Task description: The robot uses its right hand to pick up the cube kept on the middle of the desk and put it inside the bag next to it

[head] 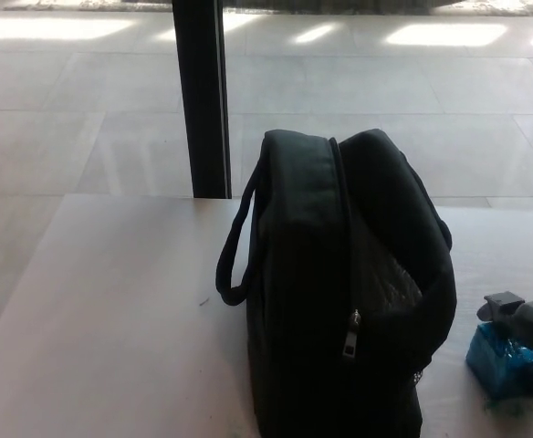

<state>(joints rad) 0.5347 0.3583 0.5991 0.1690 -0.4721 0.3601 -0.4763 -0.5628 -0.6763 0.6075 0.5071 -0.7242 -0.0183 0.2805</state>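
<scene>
Risk lay at the pale desk's (111, 310) right edge, where the black right hand (527, 321), fingers' state unclear, overlapped the glossy blue cube (502, 358) just beside the upright black fabric bag (339, 292), whose narrow opening could snag it.

Only the right hand (529, 328) shows, entering at the lower right edge of the frame, its dark thick fingers (502, 305) curled over the top of the blue cube (504, 360) and touching it, while no left hand appears anywhere.
</scene>
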